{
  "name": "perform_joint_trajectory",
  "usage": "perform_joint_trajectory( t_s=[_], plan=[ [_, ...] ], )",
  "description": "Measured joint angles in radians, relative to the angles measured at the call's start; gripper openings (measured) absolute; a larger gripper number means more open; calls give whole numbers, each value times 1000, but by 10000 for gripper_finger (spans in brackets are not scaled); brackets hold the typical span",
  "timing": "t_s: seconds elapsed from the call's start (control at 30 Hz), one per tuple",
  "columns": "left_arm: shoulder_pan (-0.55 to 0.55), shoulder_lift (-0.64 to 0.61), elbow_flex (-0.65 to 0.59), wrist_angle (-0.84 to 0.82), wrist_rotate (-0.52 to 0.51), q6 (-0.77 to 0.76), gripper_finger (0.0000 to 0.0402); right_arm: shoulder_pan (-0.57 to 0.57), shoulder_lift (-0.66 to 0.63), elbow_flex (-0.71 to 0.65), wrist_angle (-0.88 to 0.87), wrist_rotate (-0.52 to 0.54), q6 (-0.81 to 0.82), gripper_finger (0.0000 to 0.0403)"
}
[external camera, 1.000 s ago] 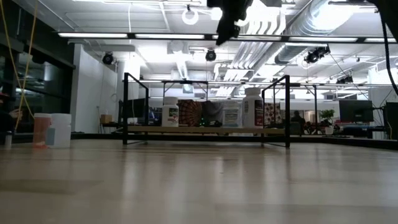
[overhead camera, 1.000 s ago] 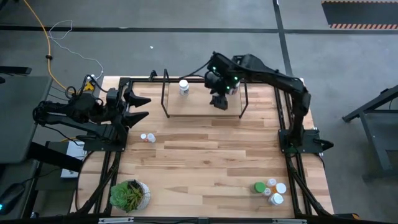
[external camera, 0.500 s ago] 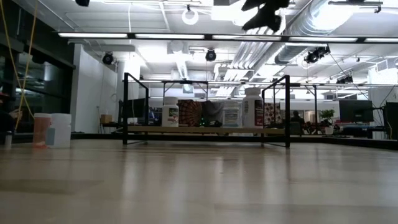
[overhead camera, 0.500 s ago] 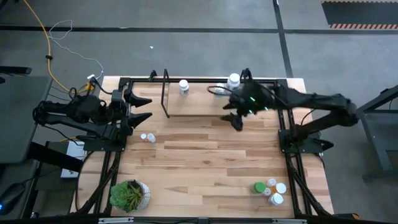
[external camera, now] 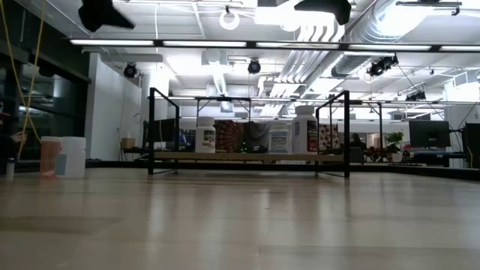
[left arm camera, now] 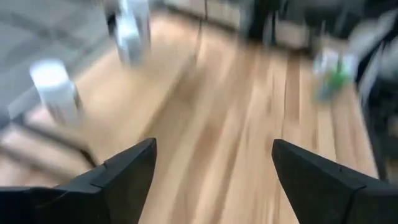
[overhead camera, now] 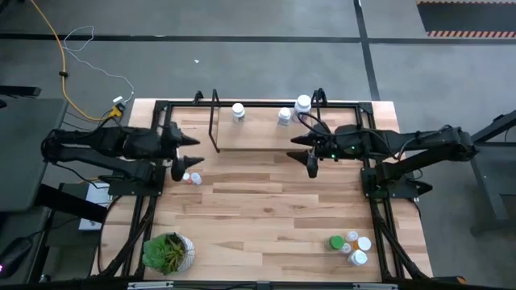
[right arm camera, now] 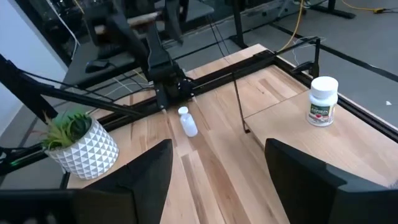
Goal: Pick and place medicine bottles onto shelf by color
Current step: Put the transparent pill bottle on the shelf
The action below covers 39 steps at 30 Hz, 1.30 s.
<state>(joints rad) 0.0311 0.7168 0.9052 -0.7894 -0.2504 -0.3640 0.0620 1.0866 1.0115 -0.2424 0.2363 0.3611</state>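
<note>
The shelf [overhead camera: 264, 127] stands at the table's far middle, and three white medicine bottles [overhead camera: 238, 112] [overhead camera: 284, 116] [overhead camera: 302, 103] stand upright on its board. Two small bottles [overhead camera: 192, 178] stand on the table at the left. They show as an orange one [external camera: 50, 156] and a white one [external camera: 73, 156] in the low view. Several more bottles [overhead camera: 349, 246], green, orange and white, stand at the near right. My left gripper [overhead camera: 185, 153] is open and empty, high above the two small bottles. My right gripper [overhead camera: 306, 153] is open and empty, high above the shelf's near right corner.
A green potted plant [overhead camera: 168, 252] in a white pot stands at the near left corner. The shelf's black posts [external camera: 152, 127] rise above its board. Bare wood lies across the table's middle.
My right gripper has drawn back from over the shelf toward the table's near and right edges, which uncovers two white bottles on the shelf. My left gripper has come down over the two small bottles.
</note>
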Motion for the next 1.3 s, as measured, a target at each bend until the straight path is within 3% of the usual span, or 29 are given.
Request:
perform_joint_trajectory(
  t_s=[0.2, 0.3, 0.53, 0.9, 1.3],
  plan=[
    [119, 150, 38, -347, 269, 43, 305, -1, 0, 1, -8, 0, 27, 248],
    [147, 222, 15, -419, 329, 132, 305, -1, 0, 1, -15, 0, 24, 247],
    [153, 346, -27, -408, 262, 328, 305, -1, 0, 1, -43, 0, 6, 247],
    [149, 440, -113, -255, 271, 524, 305, -1, 1, 2, -96, 0, -3, 247],
    [149, 562, -132, -223, 299, 544, 305, -1, 1, 2, -108, 0, -76, 247]
  ],
)
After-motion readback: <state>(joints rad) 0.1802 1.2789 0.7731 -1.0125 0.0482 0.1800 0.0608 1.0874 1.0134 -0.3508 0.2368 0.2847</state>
